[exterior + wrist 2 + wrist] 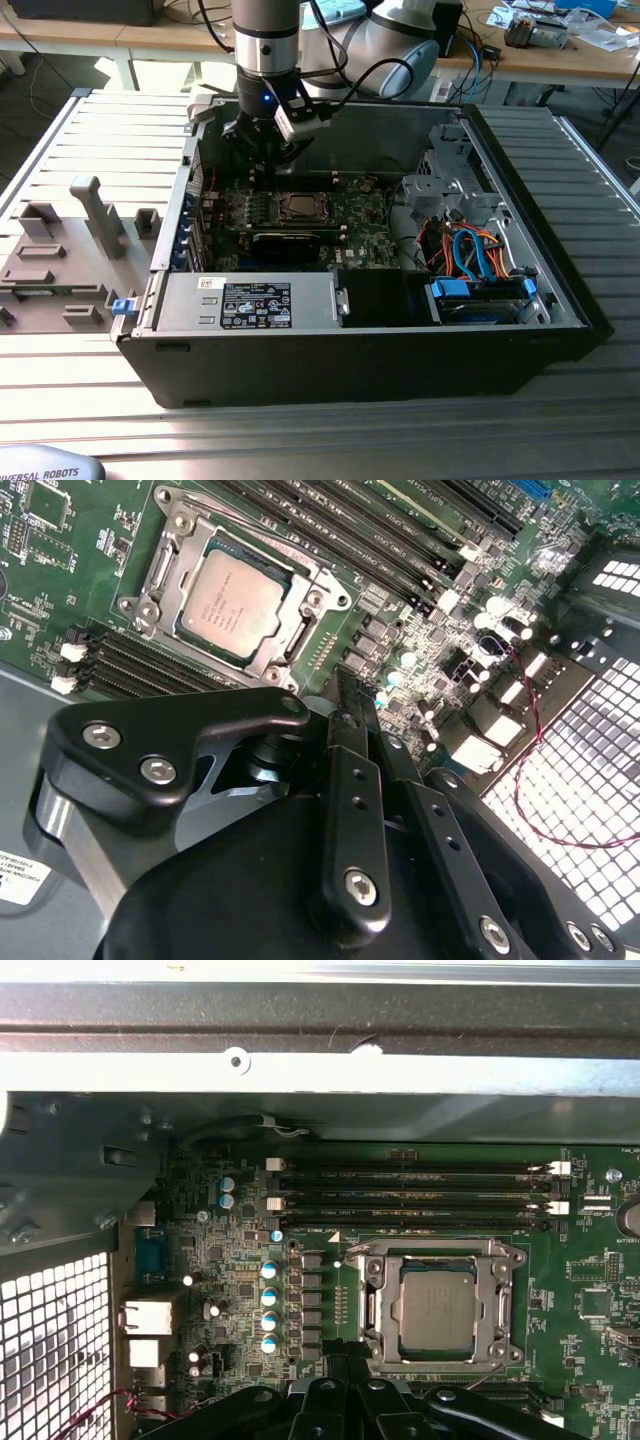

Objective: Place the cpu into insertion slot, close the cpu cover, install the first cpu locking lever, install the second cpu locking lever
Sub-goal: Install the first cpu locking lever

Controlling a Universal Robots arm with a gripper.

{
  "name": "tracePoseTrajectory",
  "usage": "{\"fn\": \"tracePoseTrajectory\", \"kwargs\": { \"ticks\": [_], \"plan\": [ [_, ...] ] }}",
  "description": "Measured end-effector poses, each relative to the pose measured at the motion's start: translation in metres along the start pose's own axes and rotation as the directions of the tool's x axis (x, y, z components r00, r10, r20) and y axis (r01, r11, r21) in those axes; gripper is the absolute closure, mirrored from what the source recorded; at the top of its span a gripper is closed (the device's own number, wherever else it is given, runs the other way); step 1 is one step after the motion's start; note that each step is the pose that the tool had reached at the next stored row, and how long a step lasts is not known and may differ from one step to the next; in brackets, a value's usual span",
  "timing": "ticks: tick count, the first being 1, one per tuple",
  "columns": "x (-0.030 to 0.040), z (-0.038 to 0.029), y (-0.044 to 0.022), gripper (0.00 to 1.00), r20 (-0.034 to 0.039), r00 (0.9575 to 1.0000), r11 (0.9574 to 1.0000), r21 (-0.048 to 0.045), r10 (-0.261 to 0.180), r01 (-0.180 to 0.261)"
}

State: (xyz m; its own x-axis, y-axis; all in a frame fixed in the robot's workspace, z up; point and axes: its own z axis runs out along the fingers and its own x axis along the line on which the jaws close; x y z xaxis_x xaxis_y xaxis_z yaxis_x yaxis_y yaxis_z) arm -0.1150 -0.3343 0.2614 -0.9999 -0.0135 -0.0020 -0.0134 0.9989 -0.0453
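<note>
Exterior view: the grey arm's black gripper (262, 140) hangs inside the open black computer case (560, 300), over the green motherboard (355, 235) and near the socket, towards the exterior view's left.
Cpu: the small flat square chip with a dull silver-grey metal top (232, 600) lies in the insertion slot, level and square to it in both wrist views (434, 1305).
Cpu cover: the thin silver metal frame plate with a square opening (310, 588) lies down around the chip, its frame bordering all four sides (438, 1256).
Jaws: they hold nothing; the black linkage plates (345, 810) are drawn close together, so they look narrow or shut, and the tips are in view just off the socket's corner.
Position: the gripper is apart from the socket, just beside it on the side of the dark memory slots (130, 665).
Risk: judged from here, a descent slightly off line could strike the cover's frame or the small capacitors (269, 1307) beside the socket, because the jaws' tips are close beside the socket's corner.
Hard to make out: I cannot tell whether either thin locking lever is hooked down; the wire-like rods at the socket's edge blend into the frame.
Hidden: the socket's near edge in the first wrist view is covered by the gripper.
</note>
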Motion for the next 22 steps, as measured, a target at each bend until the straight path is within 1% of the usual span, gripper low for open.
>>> {"fn": "tracePoseTrajectory", "kwargs": {
  "ticks": [15, 17, 22],
  "plan": [
    [0.0029, 0.0002, 0.0000, 0.89, 0.0000, 1.0000, 1.0000, 0.0000, 0.000, 0.000],
    [0.0056, 0.0007, 0.0001, 0.89, 0.0000, 1.0000, 1.0000, 0.0000, 0.000, 0.000],
    [0.0065, 0.0009, 0.0001, 0.89, 0.0000, 1.0000, 1.0000, 0.0000, 0.000, 0.000]
  ]
}}
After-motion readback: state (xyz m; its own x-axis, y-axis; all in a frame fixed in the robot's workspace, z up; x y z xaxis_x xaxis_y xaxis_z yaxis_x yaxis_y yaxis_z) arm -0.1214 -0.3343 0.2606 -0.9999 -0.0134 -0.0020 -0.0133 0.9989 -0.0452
